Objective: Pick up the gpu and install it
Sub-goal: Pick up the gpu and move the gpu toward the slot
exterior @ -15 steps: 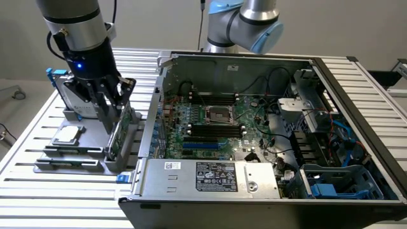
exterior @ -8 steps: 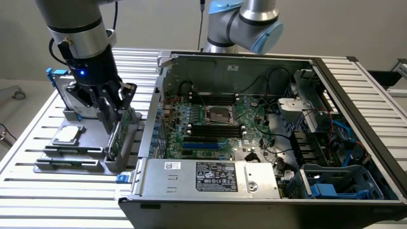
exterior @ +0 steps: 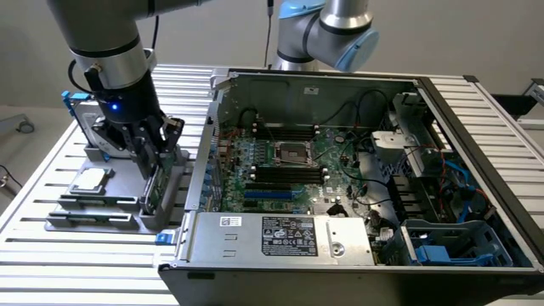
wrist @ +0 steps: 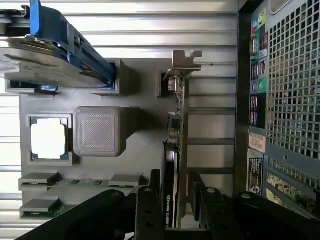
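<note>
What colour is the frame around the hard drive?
The frame is blue, clearest in the wrist view.

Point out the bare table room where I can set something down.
Bare table slats between the gray holder and the near edge, and on the exterior view's left of the holder. Crowded: holder to computer case, where the open gripper straddles the gpu.
</note>
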